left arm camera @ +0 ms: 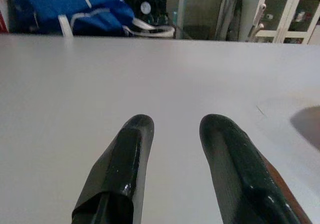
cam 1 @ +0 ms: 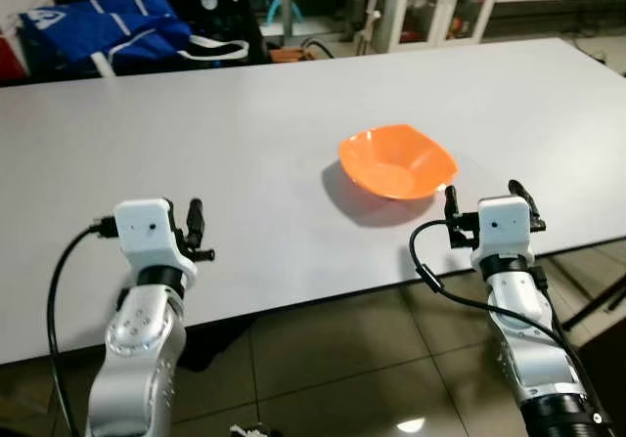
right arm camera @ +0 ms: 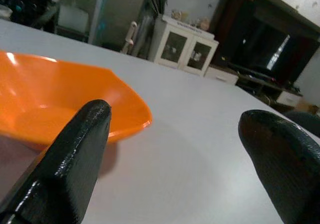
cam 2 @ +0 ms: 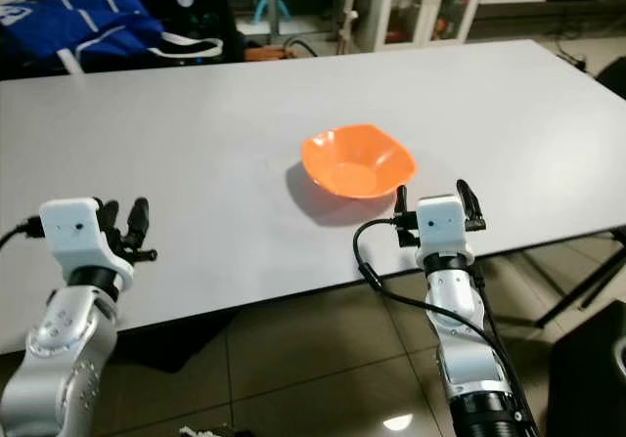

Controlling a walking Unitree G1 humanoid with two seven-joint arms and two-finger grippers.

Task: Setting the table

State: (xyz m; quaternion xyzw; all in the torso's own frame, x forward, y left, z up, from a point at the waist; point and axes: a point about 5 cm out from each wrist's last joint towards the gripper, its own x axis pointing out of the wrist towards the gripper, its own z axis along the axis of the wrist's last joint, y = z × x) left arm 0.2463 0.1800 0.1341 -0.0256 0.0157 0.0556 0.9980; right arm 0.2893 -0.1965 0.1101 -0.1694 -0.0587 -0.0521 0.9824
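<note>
White table (cam 1: 245, 153) bears an empty orange bowl (cam 1: 397, 161); right tool (cam 1: 487, 199) wide, left tool (left arm camera: 175, 139) narrowly parted.

Count of items on and around the table

One orange bowl (cam 1: 398, 161) on the table (cam 1: 245, 144), right of centre toward the near edge; one blue bag (cam 1: 108, 28) past the far left corner; one white cabinet (cam 1: 445, 2) past the far edge; two grippers, left (cam 1: 186, 230) and right (cam 1: 486, 205), at the near edge.

Blue bag (cam 1: 103, 28) (white straps), white glass-door cabinet (cam 1: 445, 2), tiled floor (cam 1: 342, 359)
</note>
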